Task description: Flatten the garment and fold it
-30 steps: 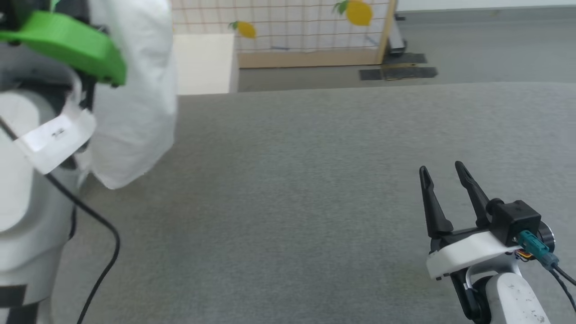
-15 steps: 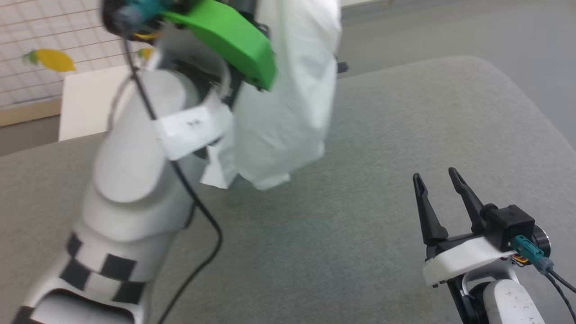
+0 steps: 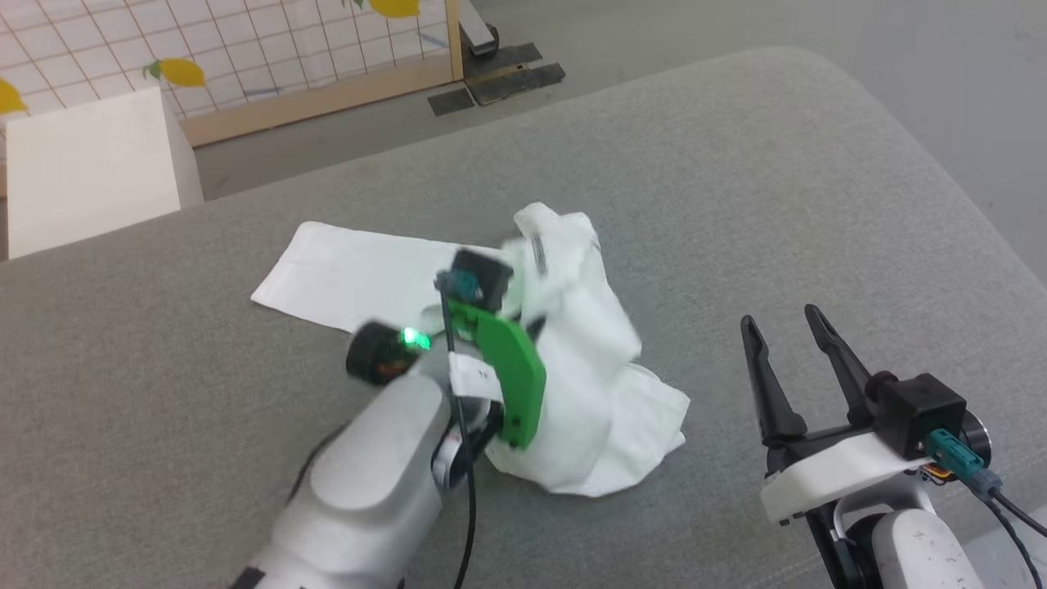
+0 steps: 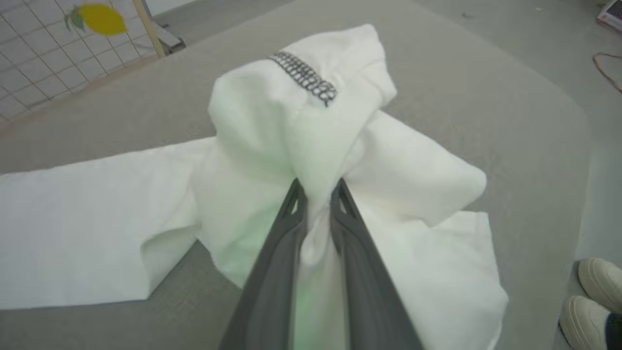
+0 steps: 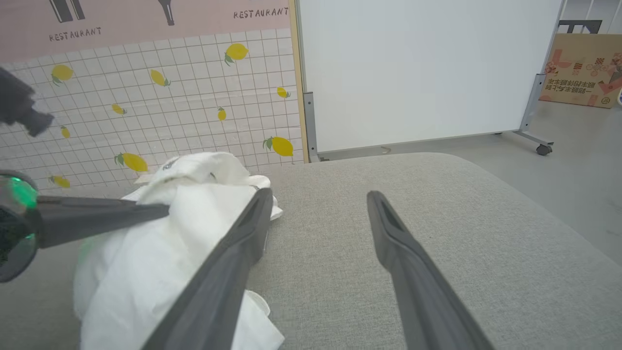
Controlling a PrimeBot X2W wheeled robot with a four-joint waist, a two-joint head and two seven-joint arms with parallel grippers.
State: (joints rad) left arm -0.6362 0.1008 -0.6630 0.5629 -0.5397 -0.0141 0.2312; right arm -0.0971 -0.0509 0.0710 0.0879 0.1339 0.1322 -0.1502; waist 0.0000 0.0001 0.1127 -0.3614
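You're looking at a grey fabric-covered surface (image 3: 777, 164), its far corner rounding off. A white box (image 3: 90, 168) is standing just beyond its far left edge. A lemon-print grid panel (image 3: 245, 49) is standing behind that, with dark mats (image 3: 515, 78) lying at its foot. A white board on castors (image 5: 423, 68) is standing beside the panel. A person's pale shoes (image 4: 600, 282) are showing on the floor.

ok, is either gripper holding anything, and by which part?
Left gripper is shut on the white shirt, pinching a bunched fold of fabric near the dark stitched seam. Right gripper is open and holds nothing.
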